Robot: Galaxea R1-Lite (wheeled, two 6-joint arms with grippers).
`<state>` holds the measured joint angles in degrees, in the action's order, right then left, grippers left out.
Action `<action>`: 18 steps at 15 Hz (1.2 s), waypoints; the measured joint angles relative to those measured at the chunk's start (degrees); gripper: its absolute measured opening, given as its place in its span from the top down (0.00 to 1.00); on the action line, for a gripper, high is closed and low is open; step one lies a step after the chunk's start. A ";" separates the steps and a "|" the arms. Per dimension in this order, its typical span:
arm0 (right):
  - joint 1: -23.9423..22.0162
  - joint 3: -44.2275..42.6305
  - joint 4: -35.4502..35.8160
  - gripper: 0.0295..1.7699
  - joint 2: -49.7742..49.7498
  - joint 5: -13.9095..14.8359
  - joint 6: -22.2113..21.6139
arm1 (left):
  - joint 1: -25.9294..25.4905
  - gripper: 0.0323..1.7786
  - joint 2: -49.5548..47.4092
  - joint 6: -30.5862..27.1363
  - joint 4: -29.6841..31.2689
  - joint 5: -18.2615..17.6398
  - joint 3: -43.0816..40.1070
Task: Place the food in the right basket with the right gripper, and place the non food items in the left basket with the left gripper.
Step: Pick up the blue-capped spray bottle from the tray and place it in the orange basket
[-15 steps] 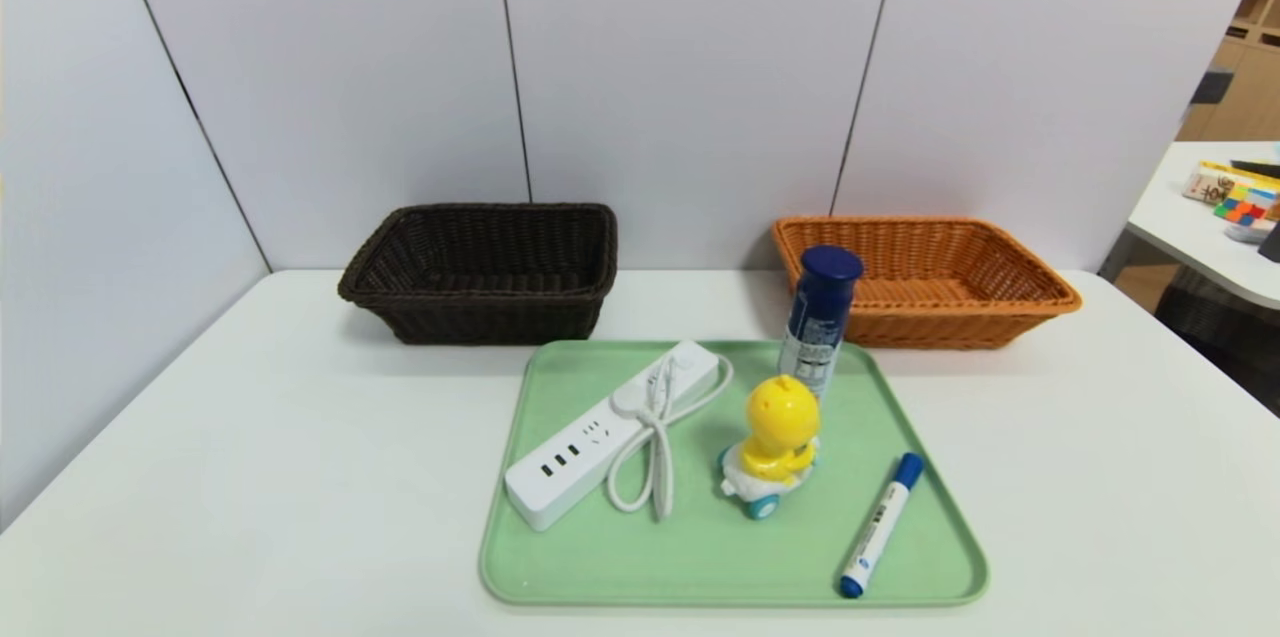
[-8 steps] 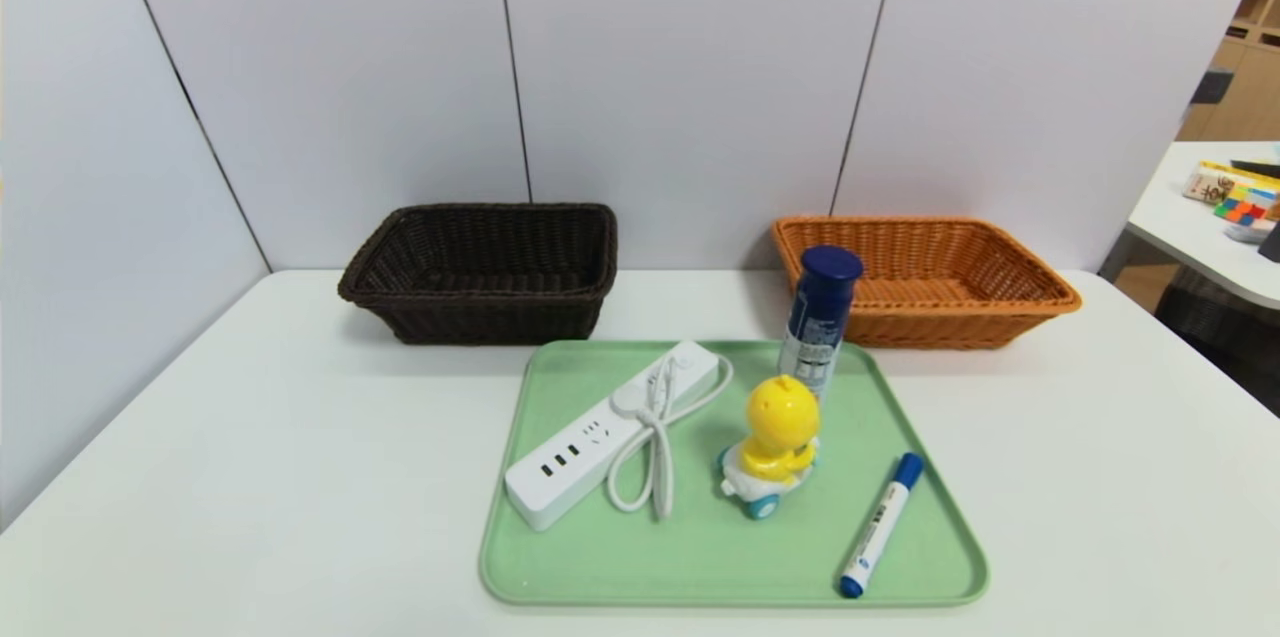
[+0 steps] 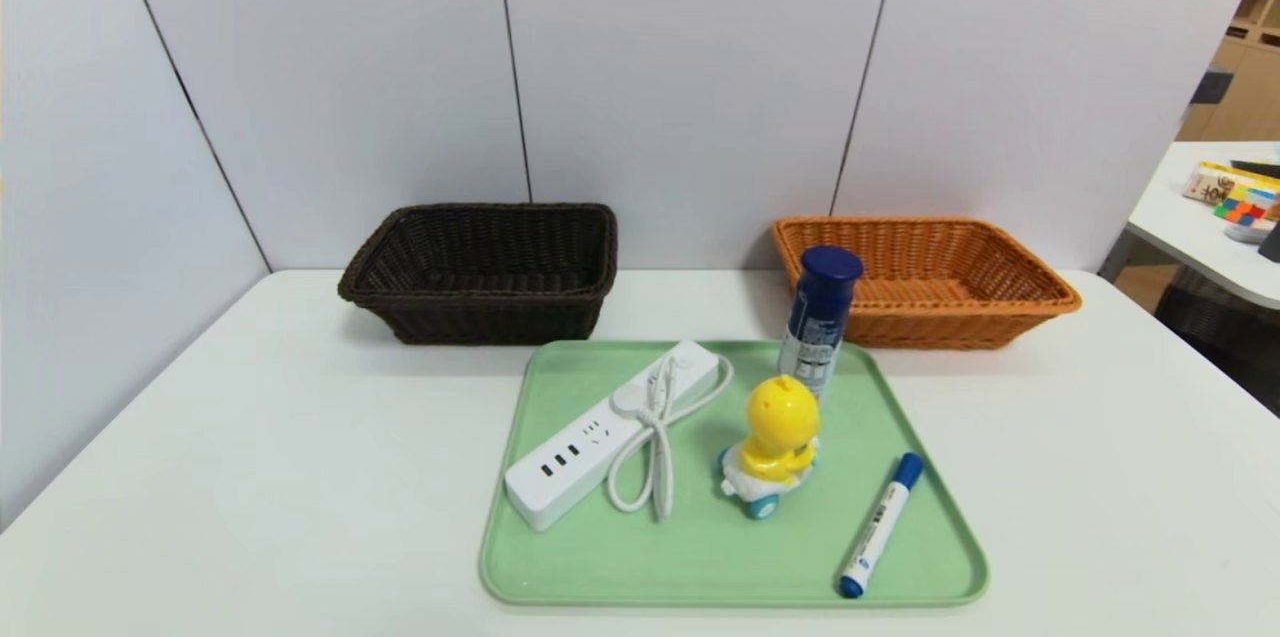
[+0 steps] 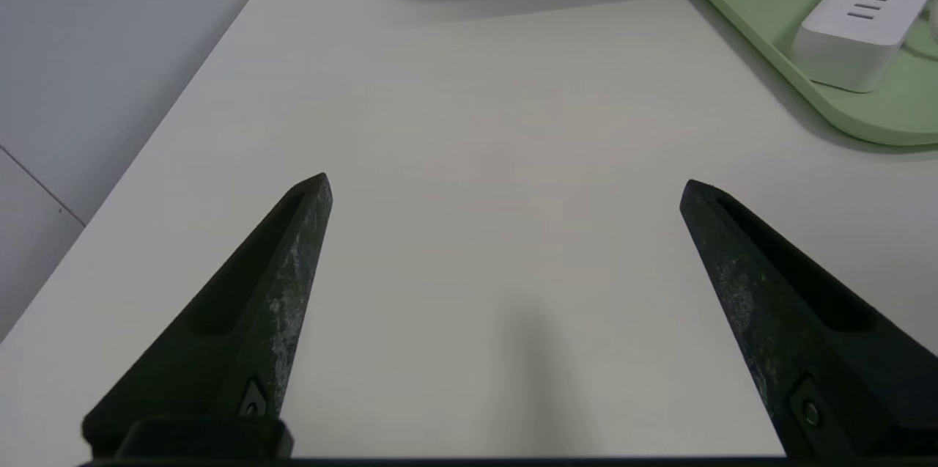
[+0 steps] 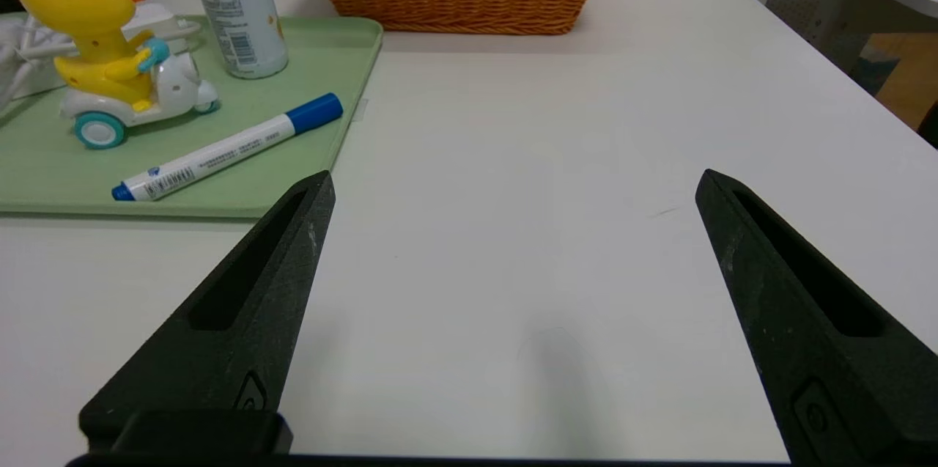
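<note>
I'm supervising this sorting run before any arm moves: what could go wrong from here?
1. The tall blue-capped can stands upright right behind the yellow duck toy on wheels; the open right gripper could nudge the duck, which may roll.
2. The white power strip has a looped cord that could snag when the open left gripper lifts it.
3. The white blue-capped marker lies flat near the green tray's rim, awkward to pinch.

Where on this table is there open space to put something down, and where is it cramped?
Bare table lies left of the green tray, and more right of it, before the orange basket. The tray is crowded: power strip, duck toy, can, marker.
</note>
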<state>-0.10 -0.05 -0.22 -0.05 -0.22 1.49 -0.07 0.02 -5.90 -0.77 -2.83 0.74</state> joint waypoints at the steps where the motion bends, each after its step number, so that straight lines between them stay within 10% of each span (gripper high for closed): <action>1: 0.00 -0.20 -0.33 0.04 0.02 -0.29 0.66 | 0.00 0.05 0.07 -0.40 -0.66 -0.67 1.34; 8: 0.17 -15.74 -3.55 0.04 8.48 -4.35 -1.05 | -0.11 0.05 9.42 -0.49 -10.52 -5.83 23.76; 18: 0.67 -28.09 -3.06 0.04 28.07 -10.75 -0.09 | -0.02 0.05 35.52 -0.66 -2.43 -11.41 34.34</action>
<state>0.57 -28.14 -3.28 28.03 -10.97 1.40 -0.10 35.55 -6.56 -3.19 -14.24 35.08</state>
